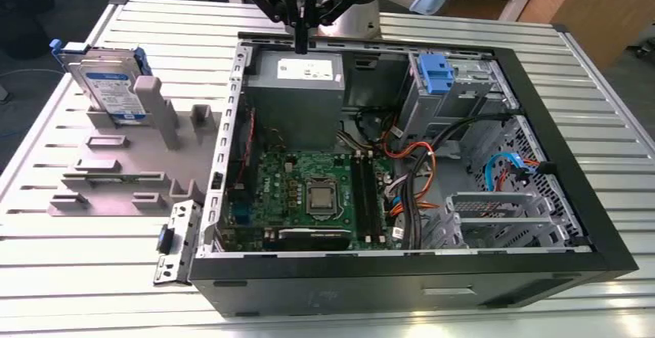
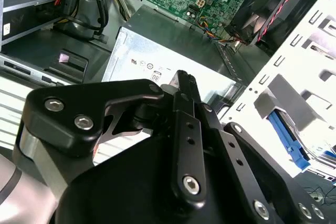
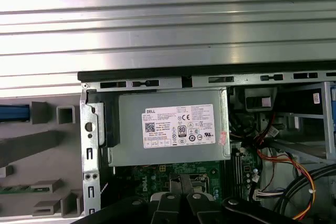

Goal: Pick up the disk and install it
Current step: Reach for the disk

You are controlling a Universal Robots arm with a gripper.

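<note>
The disk (image 1: 107, 85), silver-grey with a white-and-blue label and blue rails, stands upright in a grey fixture (image 1: 123, 173) on the exterior view's left, outside the open computer case (image 1: 557, 100). My gripper (image 1: 302, 45) hangs over the case's far edge, just above the power supply, well to the right of the disk. Its fingers are shut with nothing between them, as the second wrist view shows (image 2: 185, 80). A blue edge of the disk (image 3: 13, 113) shows in the first wrist view beside the fixture.
The grey power supply box (image 3: 170, 127) with a white sticker lies directly below the gripper. A blue bracket (image 1: 434, 73) sits in the drive cage at the case's far right. The green motherboard (image 1: 307, 192) and loose cables (image 1: 409, 162) fill the case floor.
</note>
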